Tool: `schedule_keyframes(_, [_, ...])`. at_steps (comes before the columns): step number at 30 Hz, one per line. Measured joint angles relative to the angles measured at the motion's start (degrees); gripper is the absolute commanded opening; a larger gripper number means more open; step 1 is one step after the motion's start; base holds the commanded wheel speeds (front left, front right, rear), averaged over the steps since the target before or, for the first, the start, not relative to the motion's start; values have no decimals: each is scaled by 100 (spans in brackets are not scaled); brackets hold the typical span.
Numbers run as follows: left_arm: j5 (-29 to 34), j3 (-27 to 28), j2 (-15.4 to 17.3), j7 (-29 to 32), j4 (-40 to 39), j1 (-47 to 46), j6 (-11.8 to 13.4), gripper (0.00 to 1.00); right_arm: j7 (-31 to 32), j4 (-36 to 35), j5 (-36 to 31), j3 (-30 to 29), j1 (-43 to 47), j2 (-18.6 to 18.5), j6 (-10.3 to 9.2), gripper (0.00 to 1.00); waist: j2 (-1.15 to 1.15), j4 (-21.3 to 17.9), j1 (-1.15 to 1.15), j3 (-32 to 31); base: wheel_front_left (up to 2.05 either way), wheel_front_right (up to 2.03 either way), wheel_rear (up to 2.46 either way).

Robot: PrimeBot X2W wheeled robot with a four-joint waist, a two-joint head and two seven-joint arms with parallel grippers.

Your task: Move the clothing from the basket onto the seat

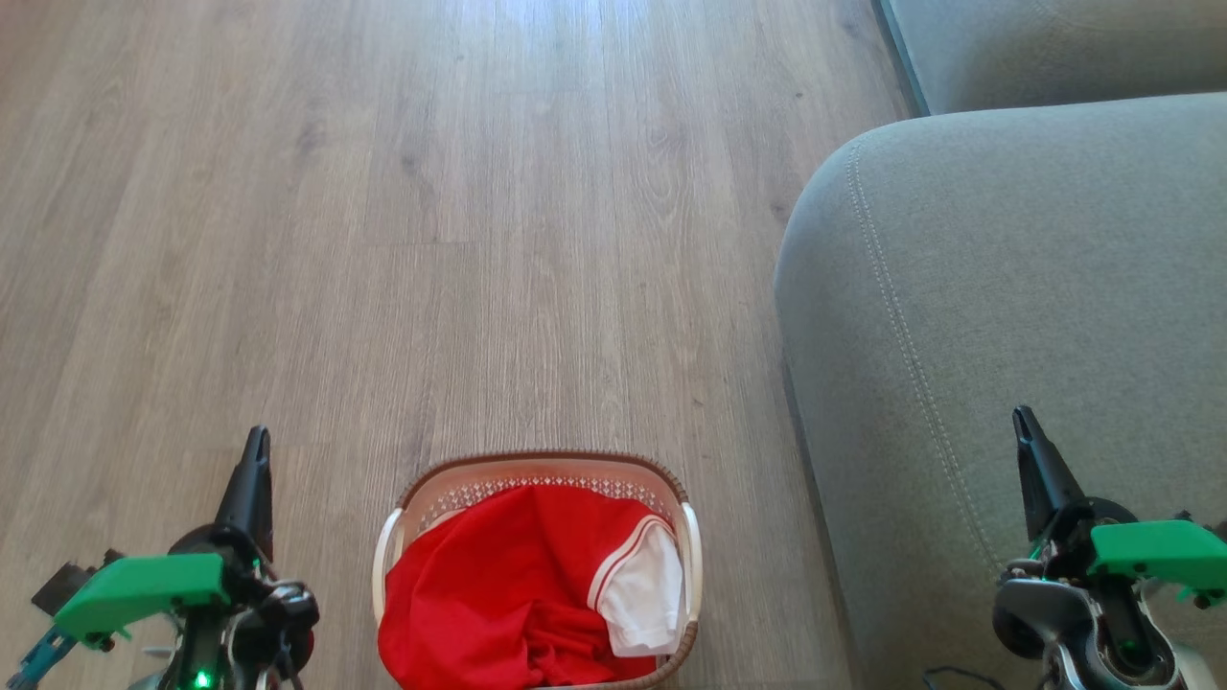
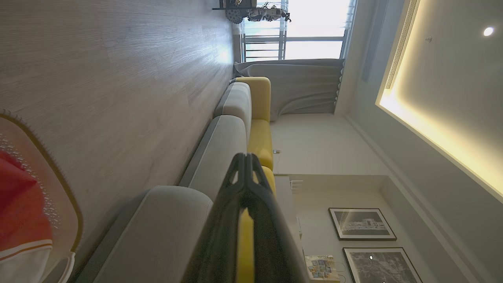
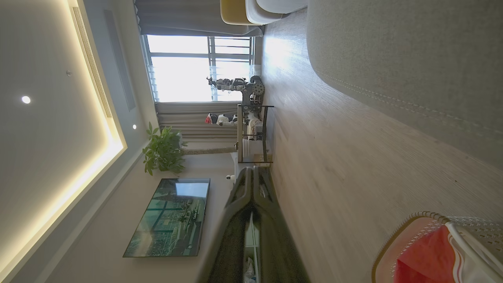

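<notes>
The red clothing (image 1: pixel 508 589) with a white panel lies bunched in the cream basket (image 1: pixel 422 494), which stands on the floor at the bottom centre of the head view. The grey-green seat (image 1: pixel 1007 287) rises just right of the basket. My left gripper (image 1: pixel 255 446) hangs left of the basket, fingers pressed together and holding nothing. My right gripper (image 1: pixel 1024 422) hovers over the seat's near part, also shut and empty. In the left wrist view the basket (image 2: pixel 59 184) and clothing (image 2: pixel 19 212) sit at the lower left; the right wrist view has the basket (image 3: pixel 397 239) at the lower right.
Pale wood floor (image 1: pixel 431 240) stretches ahead and to the left of the basket. A second sofa cushion (image 1: pixel 1054 48) lies at the far right. In the right wrist view a metal shelf rack (image 3: pixel 251 133), a plant (image 3: pixel 163 151) and a wall screen (image 3: pixel 169 216) stand across the room.
</notes>
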Motion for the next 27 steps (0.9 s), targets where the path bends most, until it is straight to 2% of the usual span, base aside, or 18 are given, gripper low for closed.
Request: schedule_keyframes(27, [0,0,0,0,0,0,0,0,0,0,0,0,0,0,0,0,0,0,0,0,0,0,0])
